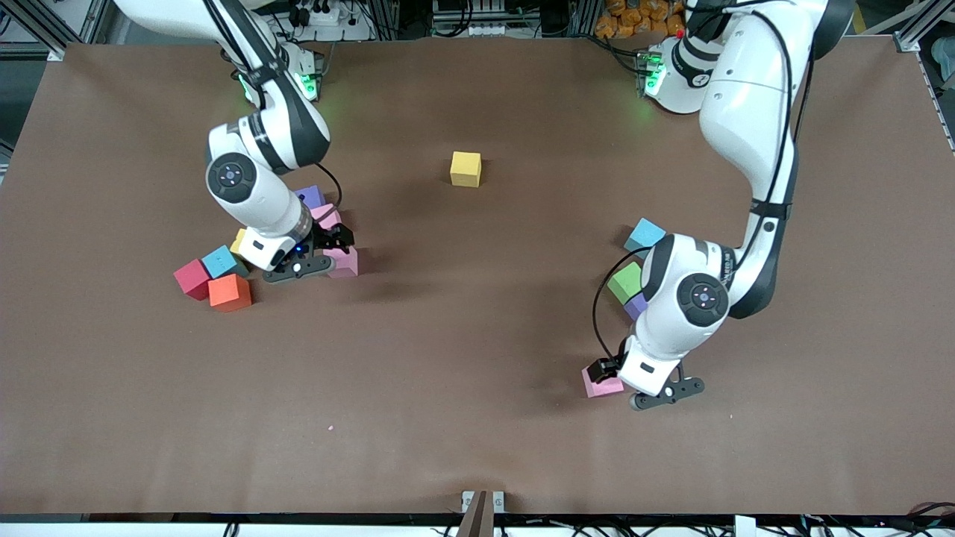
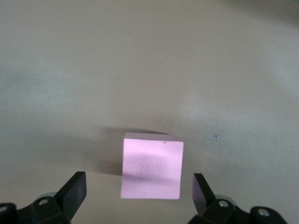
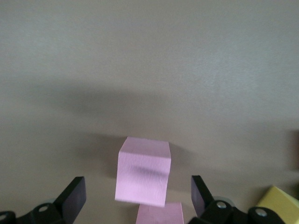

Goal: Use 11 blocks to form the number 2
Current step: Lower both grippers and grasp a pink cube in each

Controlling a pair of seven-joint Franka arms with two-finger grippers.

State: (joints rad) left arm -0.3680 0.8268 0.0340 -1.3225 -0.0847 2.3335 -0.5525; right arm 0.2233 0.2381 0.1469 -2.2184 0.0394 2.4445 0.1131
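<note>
Left gripper (image 2: 135, 189) is above a pink cube (image 2: 152, 165), jaws wide; right gripper (image 3: 135, 193) likewise open above another pink cube (image 3: 142, 177).

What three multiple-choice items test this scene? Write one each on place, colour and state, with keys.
1. Where is the lone yellow cube?
A) alone near the middle of the table
B) stacked on another cube
C) gripped in the air

2. The left hand is open above a cube. What colour is it?
A) green
B) pink
C) orange

3. How is the right hand?
A) shut on a cube
B) shut on nothing
C) open above a pink cube

Key: A, it stands apart from every other cube. B, the left wrist view shows it pink. C, the fingers stand apart above it.
</note>
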